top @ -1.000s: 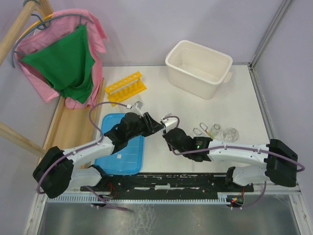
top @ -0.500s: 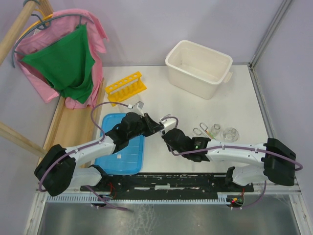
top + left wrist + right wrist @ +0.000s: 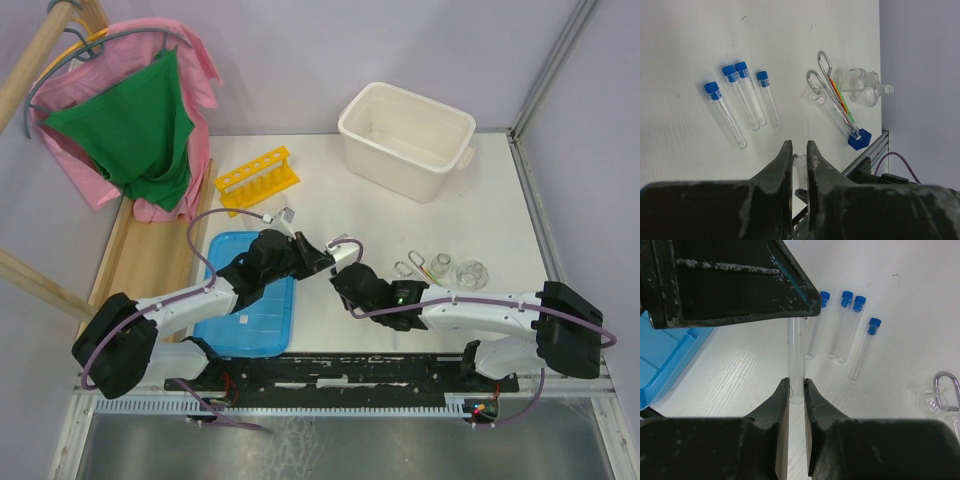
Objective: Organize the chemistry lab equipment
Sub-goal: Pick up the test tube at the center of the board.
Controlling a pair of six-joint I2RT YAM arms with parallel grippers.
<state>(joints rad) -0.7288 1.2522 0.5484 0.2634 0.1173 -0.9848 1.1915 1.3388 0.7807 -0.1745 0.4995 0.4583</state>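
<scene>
A small clear plastic tube [image 3: 796, 350] is held from both ends at the middle of the white table [image 3: 330, 190]. The right gripper [image 3: 796, 385] has its two fingers drawn narrow against the tube's rounded lower end. The left gripper [image 3: 799, 150] is likewise closed narrow on the same tube, which shows as a clear stub in the slit between its fingers. The tube's upper end is hidden under the left gripper, so its cap cannot be seen.

Four small clear blue-capped tubes [image 3: 742, 100] lie side by side on the table just beyond the held one. To their right lie metal scissor-handled tongs [image 3: 837, 115] with thin coloured rods across them, and small clear glass flasks [image 3: 860, 82] just beside the handles.

The yellow plastic tube rack [image 3: 257, 180] stands well apart at the far left, the flat blue ribbed lid [image 3: 250, 310] lies under the left arm, and the large white plastic tub [image 3: 345, 118] sits at the back
</scene>
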